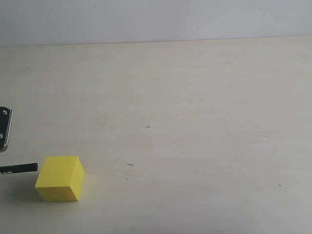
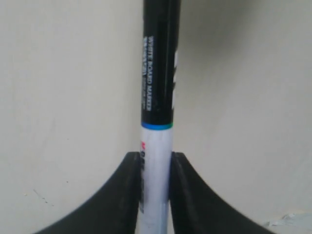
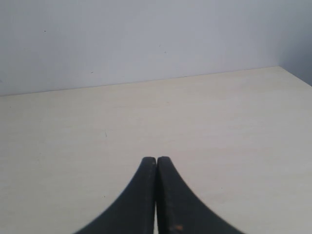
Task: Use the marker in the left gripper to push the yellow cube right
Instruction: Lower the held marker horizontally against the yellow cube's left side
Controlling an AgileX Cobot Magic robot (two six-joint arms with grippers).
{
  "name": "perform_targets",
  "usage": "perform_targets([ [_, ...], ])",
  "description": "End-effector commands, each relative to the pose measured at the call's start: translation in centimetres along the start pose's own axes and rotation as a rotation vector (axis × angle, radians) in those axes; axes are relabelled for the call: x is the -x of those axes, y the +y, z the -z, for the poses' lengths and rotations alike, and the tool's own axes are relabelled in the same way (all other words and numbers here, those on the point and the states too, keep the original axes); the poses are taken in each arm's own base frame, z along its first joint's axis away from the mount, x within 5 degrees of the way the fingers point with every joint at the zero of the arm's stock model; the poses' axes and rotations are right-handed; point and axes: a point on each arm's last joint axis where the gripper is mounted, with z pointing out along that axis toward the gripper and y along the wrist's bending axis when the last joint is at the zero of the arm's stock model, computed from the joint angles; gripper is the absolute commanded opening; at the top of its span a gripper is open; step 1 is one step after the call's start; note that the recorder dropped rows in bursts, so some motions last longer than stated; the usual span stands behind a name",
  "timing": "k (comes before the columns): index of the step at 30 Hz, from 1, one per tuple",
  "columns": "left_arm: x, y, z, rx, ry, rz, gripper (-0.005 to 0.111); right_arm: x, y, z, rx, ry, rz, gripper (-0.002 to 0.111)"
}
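Note:
The yellow cube rests on the pale table near the front left of the exterior view. The marker comes in level from the left edge, and its black tip sits just left of the cube's upper left edge; contact cannot be told. In the left wrist view my left gripper is shut on the marker, pinching the white barrel while the black cap sticks out ahead. The cube is out of that view. My right gripper is shut with nothing in it, over bare table.
A metal part of the left arm shows at the left edge of the exterior view. The pale table runs back to a grey wall. Small dark specks mark the table top.

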Motion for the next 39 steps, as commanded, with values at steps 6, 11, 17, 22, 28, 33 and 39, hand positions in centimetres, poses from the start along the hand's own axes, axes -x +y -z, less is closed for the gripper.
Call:
perform_targets([
  [6,-0.4,-0.1,-0.2,-0.018,0.002,0.02,0.0,0.0,0.0,0.0,-0.006,-0.009,0.005,0.0],
  [11,-0.3,0.0,-0.2,-0.003,-0.002,0.016,0.0,0.0,0.0,0.0,-0.006,-0.009,0.005,0.0],
  [17,-0.3,-0.3,-0.1,-0.041,-0.003,0.031,0.0,0.0,0.0,0.0,-0.006,-0.009,0.005,0.0],
  [22,-0.5,-0.8,-0.1,-0.091,0.016,0.032,0.0,0.0,0.0,0.0,-0.006,-0.009,0.005,0.0],
  [28,-0.4,-0.7,-0.1,-0.076,0.012,0.028,0.0,0.0,0.0,0.0,-0.006,-0.009,0.005,0.0],
  [33,-0.3,0.0,0.4,-0.061,-0.008,-0.001,0.0,0.0,0.0,0.0,-0.006,-0.009,0.005,0.0],
  [39,0.3,0.3,1.2,-0.099,-0.067,-0.023,0.0,0.0,0.0,0.0,-0.006,-0.009,0.005,0.0],
])
